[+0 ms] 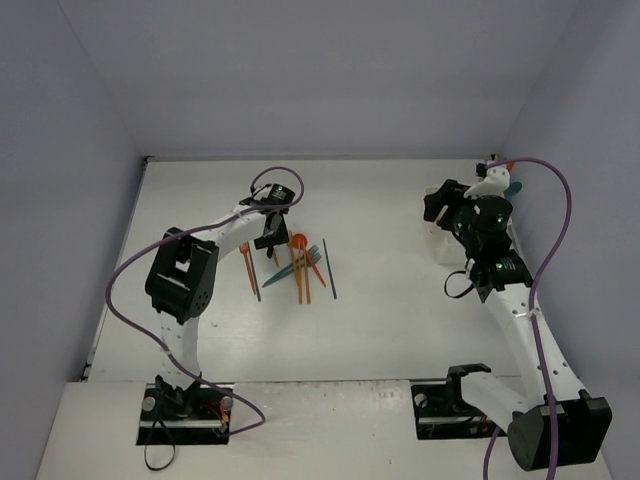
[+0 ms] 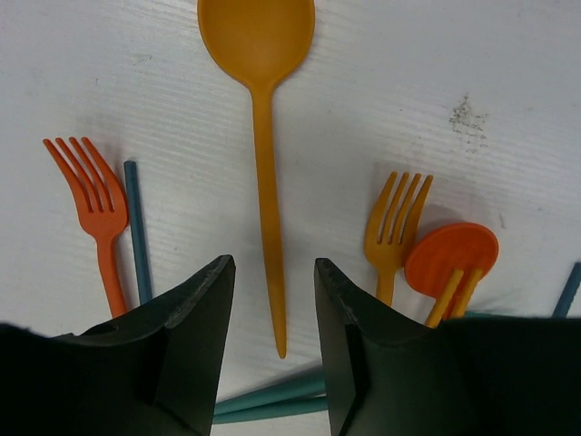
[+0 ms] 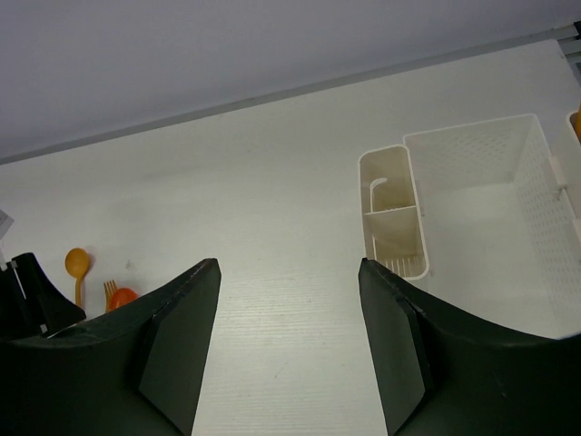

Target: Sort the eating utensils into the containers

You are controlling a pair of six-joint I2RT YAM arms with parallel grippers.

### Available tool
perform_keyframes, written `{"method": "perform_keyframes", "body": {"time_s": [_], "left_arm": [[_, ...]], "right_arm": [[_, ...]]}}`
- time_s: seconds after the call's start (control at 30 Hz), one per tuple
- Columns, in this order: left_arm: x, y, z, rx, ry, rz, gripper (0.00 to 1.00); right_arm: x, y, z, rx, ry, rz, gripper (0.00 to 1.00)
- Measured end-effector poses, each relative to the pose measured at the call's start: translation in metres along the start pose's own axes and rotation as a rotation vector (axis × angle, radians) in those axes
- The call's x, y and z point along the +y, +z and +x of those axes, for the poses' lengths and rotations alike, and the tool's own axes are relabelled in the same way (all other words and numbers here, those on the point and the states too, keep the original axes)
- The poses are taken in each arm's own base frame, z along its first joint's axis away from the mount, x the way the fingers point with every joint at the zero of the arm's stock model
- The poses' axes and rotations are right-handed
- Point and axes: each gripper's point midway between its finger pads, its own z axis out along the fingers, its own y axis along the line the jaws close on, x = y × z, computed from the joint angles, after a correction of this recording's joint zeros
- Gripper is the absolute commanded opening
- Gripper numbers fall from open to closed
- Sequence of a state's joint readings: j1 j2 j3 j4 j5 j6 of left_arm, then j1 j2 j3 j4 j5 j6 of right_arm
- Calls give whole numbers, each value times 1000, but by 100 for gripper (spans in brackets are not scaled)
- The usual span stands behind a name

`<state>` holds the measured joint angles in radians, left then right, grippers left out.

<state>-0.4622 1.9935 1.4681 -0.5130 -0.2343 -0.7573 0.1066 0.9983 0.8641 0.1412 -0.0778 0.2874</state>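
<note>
1. A white table (image 1: 380,330) stands between pale lavender walls (image 1: 300,70). The utensils (image 1: 295,265) lie in a loose cluster on its left half. The white holder (image 3: 392,213) stands far off on the right, just beside a bigger mesh basket (image 3: 536,209).
2. My left gripper (image 2: 272,263) is down over that cluster. Its jaws are partly spread, and the handle of a yellow-orange spoon (image 2: 263,173) lies in the gap. Neither finger (image 2: 195,336) seems to touch it.
3. What the grab turns on is the spoon's long axis. It runs straight away from the wrist, bowl far and handle tip near, so the jaws would close across the handle.
4. The neighbours lie outside the gap. A red-orange fork (image 2: 95,204) and a teal handle (image 2: 136,227) are to one side, an orange fork (image 2: 397,222) and a red-orange spoon (image 2: 452,257) to the other.
5. My right gripper (image 3: 289,268) hovers near the holder, spread wide with nothing between its fingers. It is well apart from the cluster, so the left arm is the nearer one for the pickup.
6. I judge the squeeze on the handle comes next. A handle this thin could pivot or slip if pinched near its tip.
</note>
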Motion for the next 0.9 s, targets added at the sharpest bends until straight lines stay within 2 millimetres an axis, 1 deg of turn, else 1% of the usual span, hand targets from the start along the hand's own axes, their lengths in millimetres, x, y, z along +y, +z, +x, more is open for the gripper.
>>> {"method": "perform_keyframes", "body": {"time_s": [0.17, 0.2, 0.3, 0.37, 0.4, 0.5, 0.6, 0.7, 0.77, 0.83, 0.9], "left_arm": [[4, 15, 2, 23, -7, -26, 27], [4, 16, 1, 25, -11, -28, 24], [6, 18, 0, 28, -19, -34, 9], [8, 18, 1, 33, -20, -40, 1], [8, 18, 1, 35, -19, -42, 0], [9, 18, 2, 37, -16, -46, 0], [11, 14, 1, 36, -3, -47, 0], [12, 0, -6, 12, 21, -31, 0], [10, -18, -16, -39, 63, 15, 0], [6, -44, -25, -119, 120, 83, 0], [-8, -81, -31, -223, 188, 188, 0]], "right_arm": [[0, -4, 6, 14, 0, -6, 61], [0, -5, 6, 14, 0, -7, 61], [1, -7, 6, 13, 0, -12, 61], [1, -8, 6, 14, 0, -13, 61], [1, -8, 6, 15, 0, -14, 61], [4, -9, 7, 21, -1, -27, 61], [11, -10, 10, 34, -6, -62, 60], [23, -11, 12, 53, -8, -117, 61], [36, -10, 11, 68, -5, -169, 61], [54, -8, 8, 86, -2, -230, 61], [79, -7, 8, 109, -2, -307, 61]]}}
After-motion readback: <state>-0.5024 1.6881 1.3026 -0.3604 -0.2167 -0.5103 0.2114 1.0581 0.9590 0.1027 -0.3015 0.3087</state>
